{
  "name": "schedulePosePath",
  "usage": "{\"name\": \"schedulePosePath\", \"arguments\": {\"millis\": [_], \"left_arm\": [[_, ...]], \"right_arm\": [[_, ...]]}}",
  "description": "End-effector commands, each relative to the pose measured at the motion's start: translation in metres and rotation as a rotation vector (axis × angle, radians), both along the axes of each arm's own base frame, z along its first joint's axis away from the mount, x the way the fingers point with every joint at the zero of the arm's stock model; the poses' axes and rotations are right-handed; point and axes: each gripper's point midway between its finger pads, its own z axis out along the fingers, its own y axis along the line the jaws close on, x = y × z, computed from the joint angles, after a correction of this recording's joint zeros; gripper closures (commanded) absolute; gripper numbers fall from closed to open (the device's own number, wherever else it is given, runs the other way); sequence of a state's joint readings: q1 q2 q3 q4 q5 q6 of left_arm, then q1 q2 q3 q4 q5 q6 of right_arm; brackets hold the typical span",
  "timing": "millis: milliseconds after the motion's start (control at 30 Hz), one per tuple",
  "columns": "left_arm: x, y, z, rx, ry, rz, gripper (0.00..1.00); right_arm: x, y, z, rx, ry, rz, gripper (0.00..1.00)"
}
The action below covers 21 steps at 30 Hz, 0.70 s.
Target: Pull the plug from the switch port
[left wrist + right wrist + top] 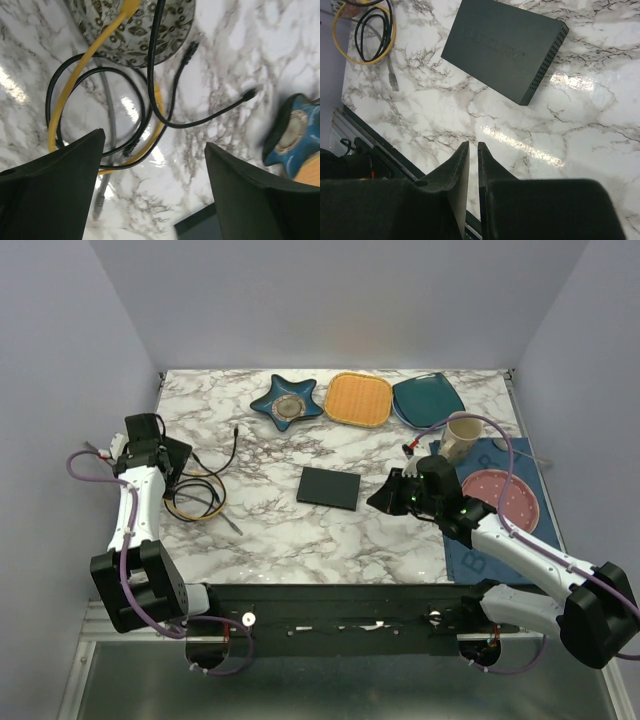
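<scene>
The switch (329, 487) is a flat matte black box lying mid-table; no cable shows plugged into it. The right wrist view shows its top and vented side (502, 42); its sockets are hidden. A corner of it shows in the left wrist view (200, 227). Loose yellow, black and grey cables (195, 492) lie coiled at the left, with free plug ends (252, 92). My left gripper (178, 462) hovers over the cables, jaws wide open and empty (155, 145). My right gripper (383, 498) is right of the switch, shut on nothing (473, 145).
A blue star dish (287, 403), an orange plate (359, 398) and a teal plate (428, 398) line the back. A cup (462, 436) and a pink plate (502, 497) sit on a blue mat (470, 550) at right. A patterned bowl (145, 25) sits under the cables.
</scene>
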<state>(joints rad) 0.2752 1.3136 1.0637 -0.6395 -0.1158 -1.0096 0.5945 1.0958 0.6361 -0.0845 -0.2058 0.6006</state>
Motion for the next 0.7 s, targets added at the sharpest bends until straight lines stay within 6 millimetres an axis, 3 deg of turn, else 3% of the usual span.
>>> {"name": "schedulePosePath", "arguments": {"millis": [0,133,200,233,300,333,467,600,667], "left_arm": [[-0.008,-0.010,-0.004,-0.030,0.015,-0.053,0.01],[-0.001,-0.026,0.015,-0.001,-0.058,-0.124,0.01],[0.003,-0.047,0.028,0.035,-0.117,-0.198,0.01],[0.012,-0.076,0.037,0.057,-0.177,-0.285,0.01],[0.009,-0.112,0.030,0.051,-0.198,-0.379,0.02],[0.014,-0.145,0.034,0.039,-0.249,-0.472,0.03],[0.006,-0.200,0.001,0.027,-0.210,-0.630,0.09],[0.010,-0.213,-0.046,0.009,-0.082,-0.663,0.21],[0.017,-0.215,-0.056,0.007,-0.063,-0.655,0.24]], "right_arm": [[0.002,-0.003,-0.003,-0.022,-0.012,0.000,0.80],[0.007,-0.003,-0.001,-0.028,-0.018,-0.017,0.80],[0.013,-0.005,-0.004,-0.037,-0.010,-0.055,0.80],[0.015,-0.005,-0.005,-0.040,-0.005,-0.069,0.80],[0.024,-0.008,-0.014,-0.055,0.024,-0.126,0.81],[0.026,-0.008,-0.017,-0.060,0.033,-0.140,0.83],[0.034,-0.005,-0.033,-0.078,0.080,-0.165,0.90],[0.041,-0.010,-0.055,-0.132,0.122,-0.218,0.98],[0.048,-0.017,-0.072,-0.181,0.146,-0.258,0.99]]}}
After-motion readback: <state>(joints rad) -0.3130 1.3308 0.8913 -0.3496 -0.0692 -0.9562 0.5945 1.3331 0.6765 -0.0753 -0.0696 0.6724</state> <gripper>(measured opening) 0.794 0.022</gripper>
